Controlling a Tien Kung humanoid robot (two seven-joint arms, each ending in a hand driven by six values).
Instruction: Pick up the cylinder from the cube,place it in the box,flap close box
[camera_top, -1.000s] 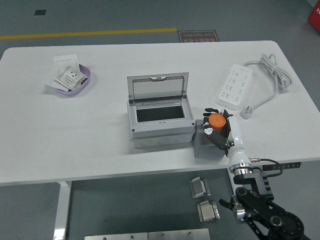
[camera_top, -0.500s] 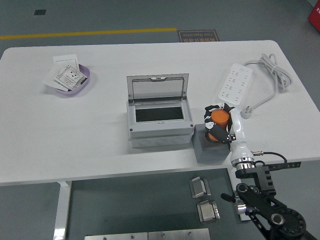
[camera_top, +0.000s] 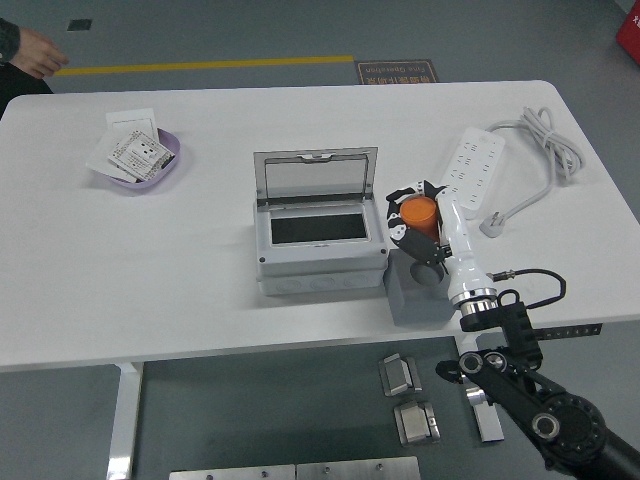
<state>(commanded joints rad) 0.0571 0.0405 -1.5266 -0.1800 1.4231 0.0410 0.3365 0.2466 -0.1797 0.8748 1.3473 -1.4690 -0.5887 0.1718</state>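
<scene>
- Since the earlier frames, the right hand (camera_top: 417, 222) has carried the orange cylinder (camera_top: 419, 213) up and to its left, off the top of the grey cube (camera_top: 415, 293) and toward the open box (camera_top: 318, 237); a person's hand (camera_top: 35, 52) has also come into view at the far left corner of the worktop (camera_top: 120, 260).
- Right hand's state: its fingers are curled around the cylinder, gripping its sides, with the orange top showing between them.
- Where the cylinder is: in the hand, clear of the cube, which now lies below and just behind the hand on the robot's side. The box's right wall sits just to the hand's left, with its dark cavity further left; the cylinder is not yet over the opening.
- Handling, as a judgement: the cylinder looks small, rigid and light, with a smooth surface that could slip, so a wrap around its round side wall is the sensible hold, and that is the hold shown.
- Orientation: its long axis appears roughly upright, the flat end facing up toward the camera, perhaps tilted slightly; the exact tilt is hard to tell behind the fingers.
- Box lid (camera_top: 316, 177) stands up at the far side of the box, beyond and left of the hand, leaving the cavity open.
- Left hand is not in view.
</scene>
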